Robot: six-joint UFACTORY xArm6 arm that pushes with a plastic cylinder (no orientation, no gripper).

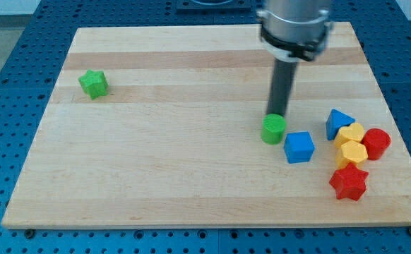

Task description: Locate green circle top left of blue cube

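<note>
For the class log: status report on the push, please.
My tip at the green cylinder's top edge. Cylinder sits just top left of the blue cube, near touching. Nothing between them; green star far at the view's left.

Our arm enters from 12 o'clock, right of centre. We see only its grey cylindrical end section with a dark collar at the bottom; everything above is cut off by the frame edge. A straight dark rod hangs from the collar, near vertical. My tip (275,115) sits at the rod's lower end, down at tabletop level. We carry no jaws, just the bare rod. Some blur on the collar edges.
</note>
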